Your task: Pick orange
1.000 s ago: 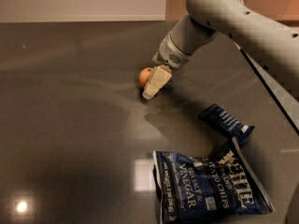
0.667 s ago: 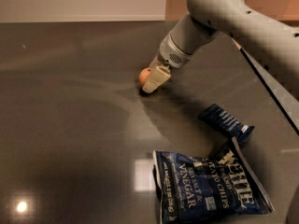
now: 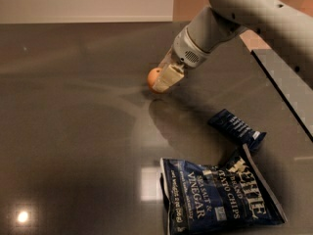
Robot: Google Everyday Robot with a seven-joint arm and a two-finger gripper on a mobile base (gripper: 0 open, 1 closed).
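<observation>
Jaws first: the gripper (image 3: 166, 78) was right down at the orange (image 3: 153, 77), with a pale cream part of it lying across the fruit's right side, and the jaws had clamped on it. The orange itself was held just above the dark surface (image 3: 73, 131) toward the back middle, small, round and matte. As for containers, a big blue chip bag (image 3: 220, 199) lay flat at the front right, crinkly and glossy, printed with "SEA SALT & VINEGAR" and "POTATO CHIPS"; what was inside it couldn't be seen. A smaller dark blue packet (image 3: 237, 129) lay just beyond the bag's top corner, well apart from the orange. That surface was smooth and shiny enough to throw back light spots. The grey arm (image 3: 244, 9) came down from the upper right, a rounded, smooth shell.
</observation>
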